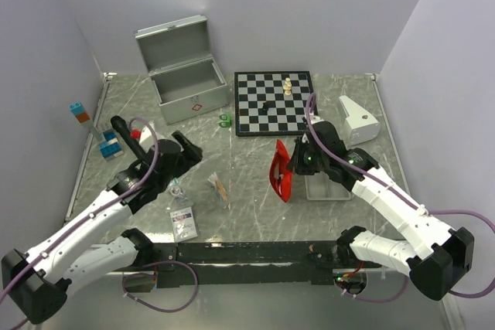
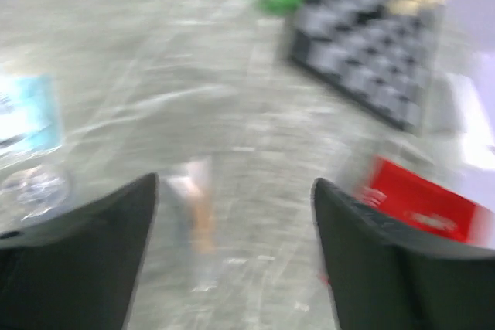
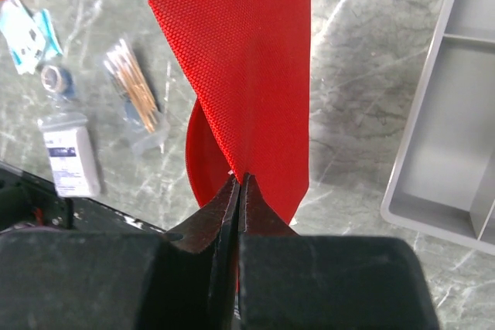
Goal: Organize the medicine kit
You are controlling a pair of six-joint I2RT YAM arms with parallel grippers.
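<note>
Top external view showed the silver metal case [image 1: 186,75], lid raised, at the table's [image 1: 247,195] far left. The right gripper [image 3: 239,182] pinched the folded red pouch [image 3: 247,75], hiding its lower edge. The left gripper [image 2: 234,191] stood spread, its view blurred.

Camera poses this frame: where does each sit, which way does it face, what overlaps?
Top external: above and behind the robot, looking down at the table; left arm and right arm show.
Left wrist: on the left arm, facing across the table toward the chessboard, blurred; open left gripper at bottom.
Right wrist: looking down past the right gripper, shut on the red pouch; grey tray at right.
Shared: red pouch in all three.
</note>
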